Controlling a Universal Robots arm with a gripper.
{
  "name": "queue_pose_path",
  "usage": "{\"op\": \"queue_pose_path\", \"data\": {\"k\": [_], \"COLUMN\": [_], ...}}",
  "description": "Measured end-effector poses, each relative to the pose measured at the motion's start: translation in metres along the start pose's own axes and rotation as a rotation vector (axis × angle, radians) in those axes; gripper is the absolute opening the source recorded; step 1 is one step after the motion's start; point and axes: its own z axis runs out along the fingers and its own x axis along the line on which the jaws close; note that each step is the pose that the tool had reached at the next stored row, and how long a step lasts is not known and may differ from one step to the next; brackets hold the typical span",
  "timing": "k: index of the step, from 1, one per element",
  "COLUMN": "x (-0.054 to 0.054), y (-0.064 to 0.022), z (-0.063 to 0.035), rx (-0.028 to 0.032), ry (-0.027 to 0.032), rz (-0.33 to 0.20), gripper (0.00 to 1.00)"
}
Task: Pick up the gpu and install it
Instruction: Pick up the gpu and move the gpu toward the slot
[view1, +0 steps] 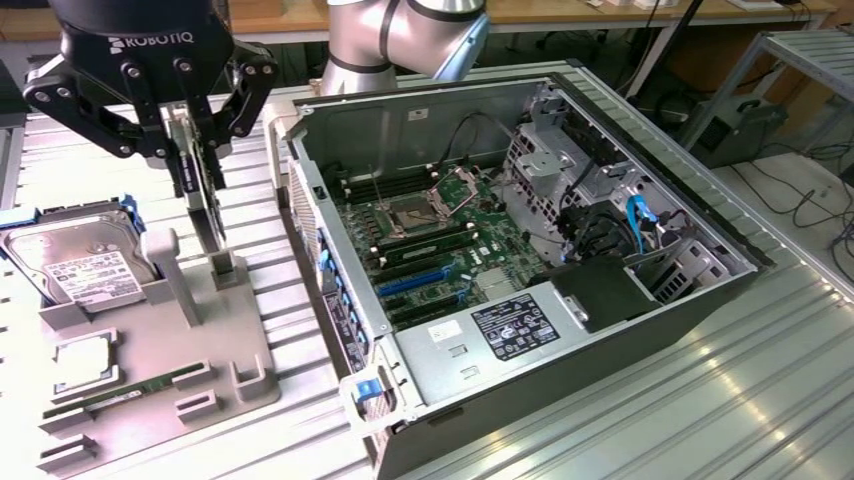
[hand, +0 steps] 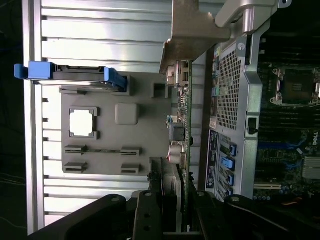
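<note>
Closed on the gpu (view1: 203, 200) with the gripper (view1: 196, 150), up at ten o'clock in the exterior view, pinching the thin dark card near its top and letting it hang straight down on its edge. Hanging right over the little post (view1: 227, 272) of the gray holder (view1: 174, 370), with the low end at or just above that post; too hard to tell if touching. Seen from the wrist too, with the shiny metal strip (hand: 192, 35) at the far end of the card. Looks like the lifting part of the job. Best to go straight up toward twelve o'clock, slow and steady, so as not to scrape the post. Hold firm but not too hard, to avoid bending a thin card. Steer away from the hard drive (view1: 80, 270) at eight o'clock of the card. Mind the wall of the computer case (view1: 507, 400) at three o'clock, close beside the holder on the desk (view1: 721, 400). Hold the card upright, no tipping.
</note>
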Motion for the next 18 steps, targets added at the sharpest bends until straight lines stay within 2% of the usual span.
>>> {"op": "queue_pose_path", "data": {"k": [18], "x": [-0.011], "y": [-0.0005], "z": [0.0003], "rx": [0.0019], "ry": [0.0], "rz": [0.0], "gripper": [0.28]}}
